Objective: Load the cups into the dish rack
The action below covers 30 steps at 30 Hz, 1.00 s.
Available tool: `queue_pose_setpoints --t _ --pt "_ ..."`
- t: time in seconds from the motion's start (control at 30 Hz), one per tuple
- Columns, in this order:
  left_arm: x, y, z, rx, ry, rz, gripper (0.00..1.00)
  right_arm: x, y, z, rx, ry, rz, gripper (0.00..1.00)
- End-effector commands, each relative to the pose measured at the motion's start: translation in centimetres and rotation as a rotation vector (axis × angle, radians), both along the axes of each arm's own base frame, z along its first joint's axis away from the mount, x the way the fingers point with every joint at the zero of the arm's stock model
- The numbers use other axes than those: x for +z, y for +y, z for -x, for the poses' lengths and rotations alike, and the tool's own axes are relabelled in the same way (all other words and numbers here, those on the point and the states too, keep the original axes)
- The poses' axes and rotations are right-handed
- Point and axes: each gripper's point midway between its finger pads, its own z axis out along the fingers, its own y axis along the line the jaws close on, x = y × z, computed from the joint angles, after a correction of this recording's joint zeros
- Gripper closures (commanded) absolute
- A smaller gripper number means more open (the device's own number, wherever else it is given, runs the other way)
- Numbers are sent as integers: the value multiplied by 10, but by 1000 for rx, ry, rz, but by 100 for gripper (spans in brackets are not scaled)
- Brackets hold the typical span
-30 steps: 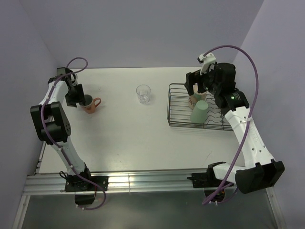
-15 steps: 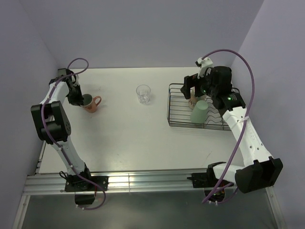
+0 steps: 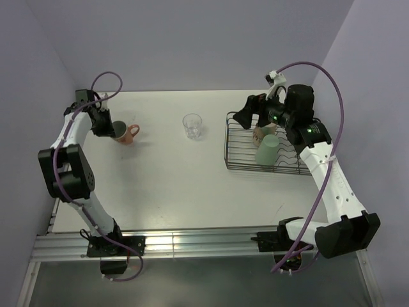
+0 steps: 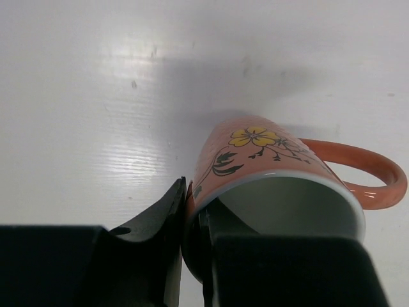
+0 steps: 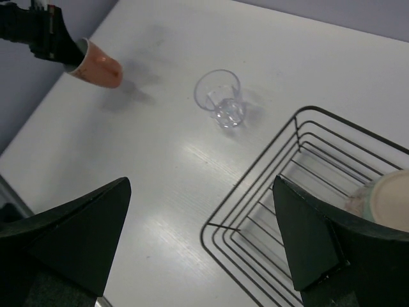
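**Swung out past the rack's left edge, and the mug carried a little up-table**

Compared with a second ago: moved from above the rack's far corner to its left rim, at the right end effector. Spread wide there, gripping nothing, with both dark fingers framing the right wrist view. Below and between them, the near-left corner of the dish rack and the bare table.

Just beyond that, standing upright and alone on the table, mouth up: a clear glass, well apart from the rack and the arms.

Inside the rack, at the right edge of the wrist view: the cream patterned mug. From overhead, set near the rack's far side, with the green tumbler just in front of it, leaning among the wavy dividers.

Across the table, at the left end effector: clenched on the rim of the pinkish mug, one finger outside the wall, the other inside the mouth. Tipped rather than upright, with the long axis slanting from the gripped rim, mouth toward the wrist, down to the base on the far side. Handle out to the right, toward the glass. Yellow flower print on the upper side. Cannot tell whether the base touches the table. From overhead, placed near the table's far-left corner.
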Motion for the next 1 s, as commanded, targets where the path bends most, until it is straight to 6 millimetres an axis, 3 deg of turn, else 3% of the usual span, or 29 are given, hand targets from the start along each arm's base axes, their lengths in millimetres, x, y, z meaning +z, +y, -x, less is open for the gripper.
queue_pose_setpoints --t 0.0,0.07,0.1,0.17,0.23,0.27,0.3,0.33,0.37,0.4,0.57,0.67,0.8,0.97 --pt "156 -30 -16 -183 -504 -105 100 42 25 20 90 -16 -188 0" --pt "182 -42 -9 -277 -619 -191 100 45 36 34 150 -25 -249 0" --pt "214 -49 5 -300 -719 -231 100 47 41 39 168 -4 -281 0" --pt "233 -70 16 -398 -837 -294 100 53 47 43 202 5 -309 0" --pt "261 -95 42 -487 -975 -331 100 61 52 47 233 13 -334 0" --pt "280 -102 48 -505 -1065 -347 100 62 55 47 252 20 -344 0" --pt "306 -113 69 -529 -1169 -357 100 65 59 54 291 46 -371 0" --pt "304 -118 77 -558 -1207 -372 100 70 64 57 322 40 -391 0" --pt "341 -125 99 -573 -1367 -400 100 71 68 60 354 53 -409 0" --pt "336 -134 107 -608 -1405 -398 100 72 75 70 409 106 -452 0" --pt "373 -162 171 -783 -1727 -521 100 87 105 100 628 132 -565 0" --pt "380 -174 194 -861 -1826 -562 100 86 122 115 722 195 -610 3" --pt "390 -180 209 -881 -1906 -587 100 87 142 127 807 208 -612 4" --pt "397 -183 214 -883 -1924 -566 100 90 163 133 862 178 -596 11"
